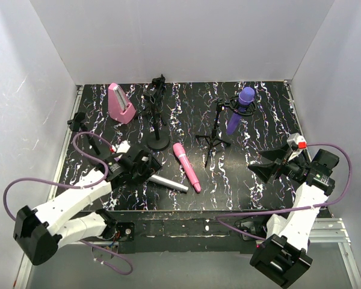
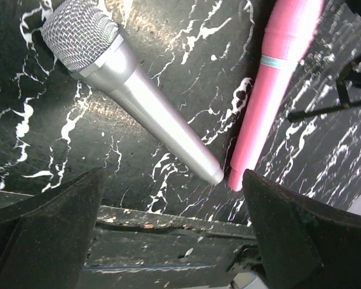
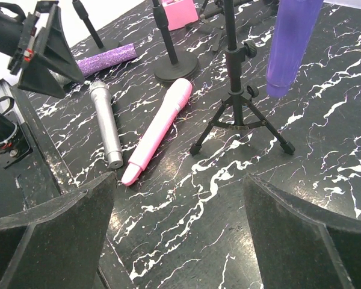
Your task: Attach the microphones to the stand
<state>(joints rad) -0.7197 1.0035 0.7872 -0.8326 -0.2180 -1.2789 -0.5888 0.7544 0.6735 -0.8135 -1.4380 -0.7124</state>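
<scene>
Black marbled table (image 1: 186,111): left claw (image 2: 171,198) gapes empty above silver microphone (image 2: 138,102); right claw (image 3: 179,192) gapes, tripod stand (image 3: 235,99) ahead.

Left arm (image 1: 72,208), right arm (image 1: 301,211): white shell links, black joint housings, black base blocks. Purple cable (image 1: 9,195), one per arm, in loose loops. Left pincer (image 2: 173,180), right pincer (image 3: 179,180): two broad matte-black wedge fingers (image 2: 42,235) each, coarse surface.
</scene>
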